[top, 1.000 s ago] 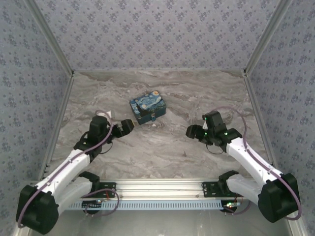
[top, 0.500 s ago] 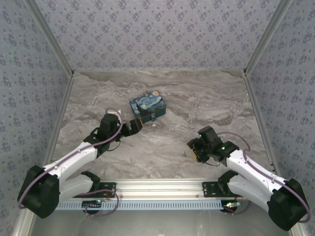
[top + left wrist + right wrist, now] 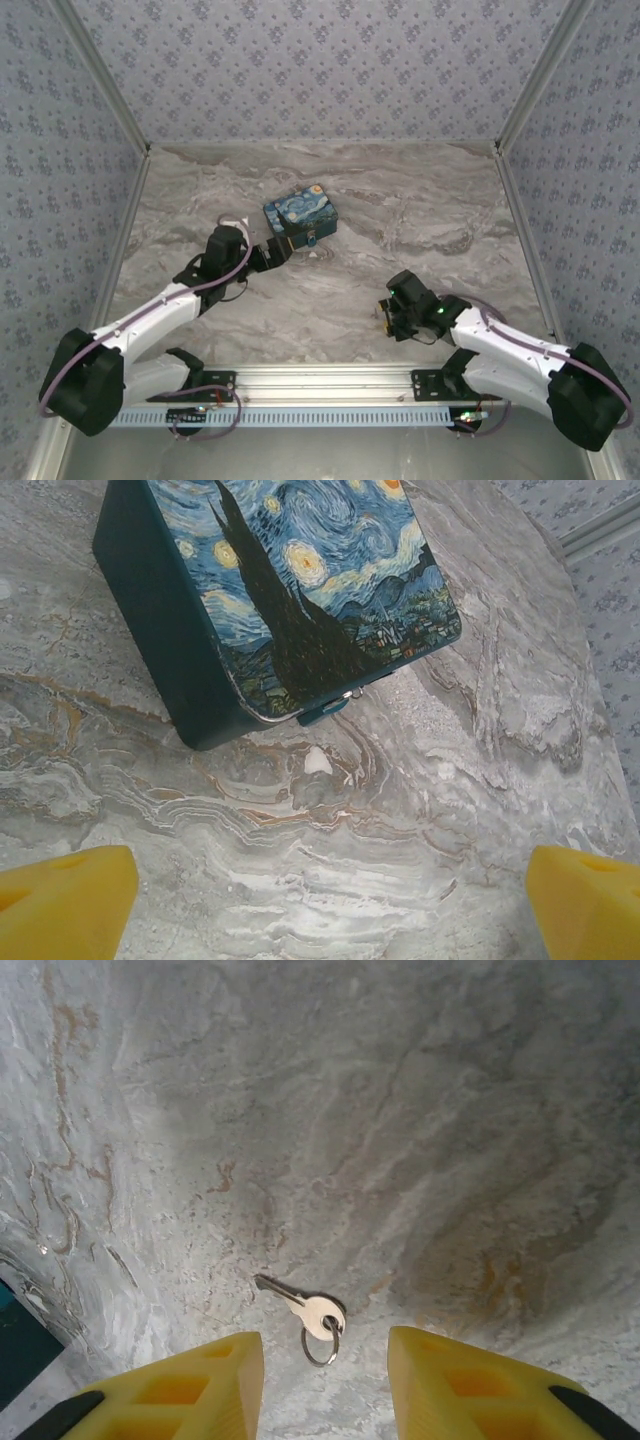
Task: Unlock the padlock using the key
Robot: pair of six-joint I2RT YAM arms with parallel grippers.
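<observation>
**Operator:** Where is my key?

**Spotter:** Your key [image 3: 303, 1307] lies flat on the marble table [image 3: 330, 300], in its near-right part. A small ring [image 3: 320, 1346] is threaded through its head. The blade points almost straight away from you.

**Operator:** Has my right gripper got it?

**Spotter:** No. Your right gripper [image 3: 322, 1362] hangs low over it with its yellow fingers [image 3: 205, 1385] apart, and nothing is grasped. The ring sits in the gap between the two tips, touching neither, and the key's head is just beyond them. In the top view, that gripper [image 3: 388, 315] points down at the table, well apart from the box.

**Operator:** And the padlock?

**Spotter:** Your padlock [image 3: 322, 713] is the tiny blue piece on the near side of the starry-night box [image 3: 300, 580], with a bit of metal showing just above it. It is too small to tell you whether the shackle is closed. The box [image 3: 300, 215] rests flat near the middle of the table, turned at an angle.

**Operator:** What about my left side?

**Spotter:** Your left gripper [image 3: 330, 905] is spread wide and released, holding nothing. It faces the box's near-left side from just beside it, without touching.
</observation>
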